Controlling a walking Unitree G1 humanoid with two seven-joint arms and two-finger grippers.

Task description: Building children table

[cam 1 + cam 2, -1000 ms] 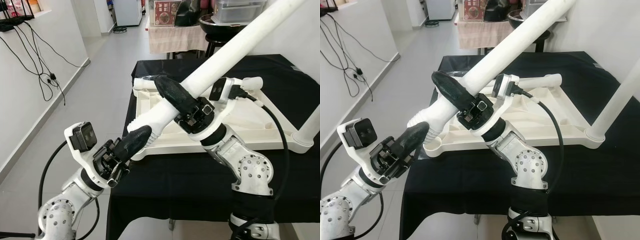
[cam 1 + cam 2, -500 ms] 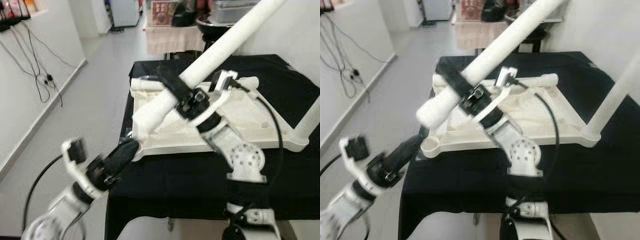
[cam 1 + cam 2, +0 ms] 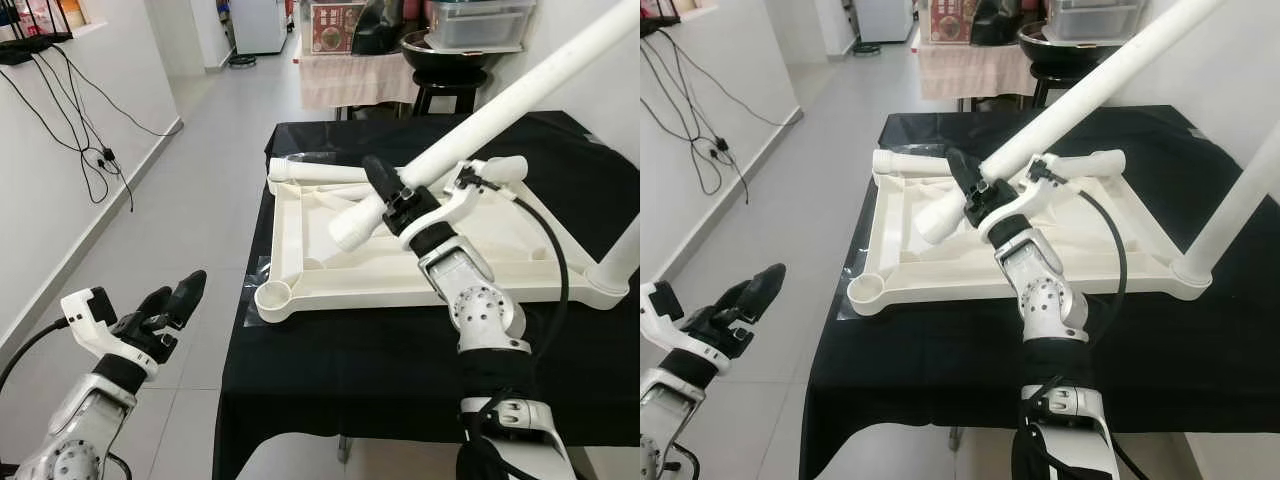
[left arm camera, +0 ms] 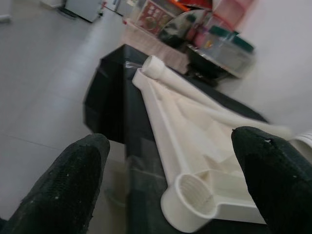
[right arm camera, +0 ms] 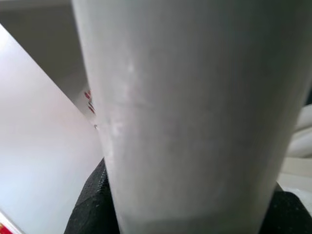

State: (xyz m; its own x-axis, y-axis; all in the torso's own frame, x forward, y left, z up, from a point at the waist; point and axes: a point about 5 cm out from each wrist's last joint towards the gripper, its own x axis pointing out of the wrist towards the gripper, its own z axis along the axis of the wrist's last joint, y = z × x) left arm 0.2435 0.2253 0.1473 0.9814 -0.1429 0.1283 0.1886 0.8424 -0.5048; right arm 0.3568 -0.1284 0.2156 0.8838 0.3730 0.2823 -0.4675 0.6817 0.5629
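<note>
Right gripper point(image 3: 392, 196) clamped on 1 white table leg point(image 3: 500, 105); left gripper point(image 3: 170, 303) released.

The inverted white tabletop point(image 3: 400, 270) lies on the black-draped table point(image 3: 400, 350). The leg slants above the tabletop, its lower end just over the tray interior. The left gripper hangs beside the table, off the tabletop's empty corner socket point(image 3: 273, 297), fingers point(image 4: 78, 175) spread apart.

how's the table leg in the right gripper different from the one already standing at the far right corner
The held table leg slants over the upturned tabletop, its lower end free in the air, clamped by the right gripper. The fitted leg stands nearly upright, seated in its corner socket, with nothing gripping it. Both are plain white tubes.
</note>
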